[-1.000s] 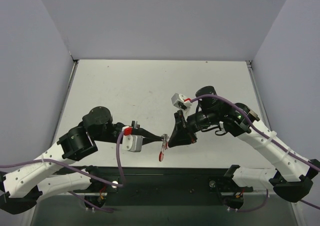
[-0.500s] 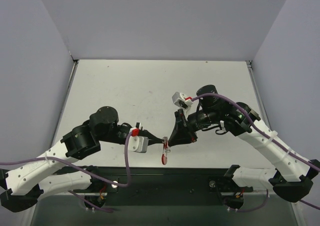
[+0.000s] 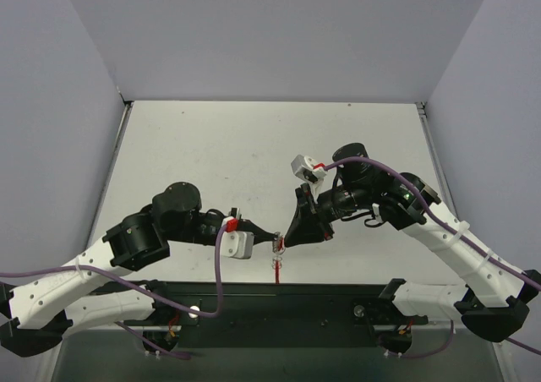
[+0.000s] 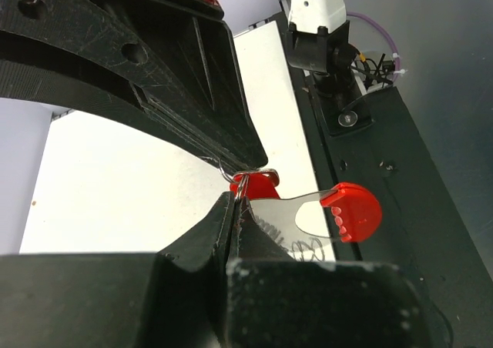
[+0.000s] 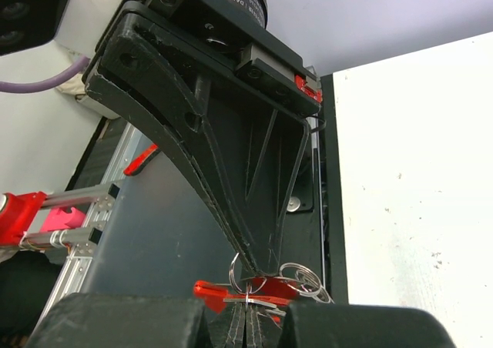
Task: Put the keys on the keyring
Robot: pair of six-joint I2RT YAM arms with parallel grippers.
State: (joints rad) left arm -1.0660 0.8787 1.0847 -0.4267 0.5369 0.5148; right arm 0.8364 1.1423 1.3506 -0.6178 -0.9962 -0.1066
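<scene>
Our left tool point(image 4: 236, 202) is pinched shut on the keyring point(image 4: 350, 213). Our right tool point(image 5: 246, 317) clamps the key point(image 5: 277, 288), and we see both tips meeting above the table point(image 3: 211, 145).

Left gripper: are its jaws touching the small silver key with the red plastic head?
Not touching. Left wrist view: the left gripper pinches the keyring.

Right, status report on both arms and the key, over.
Left fingers shut on keyring. Right fingers shut on key. Tips meet, key against ring; threaded or not, cannot tell. Nothing in the way.
</scene>
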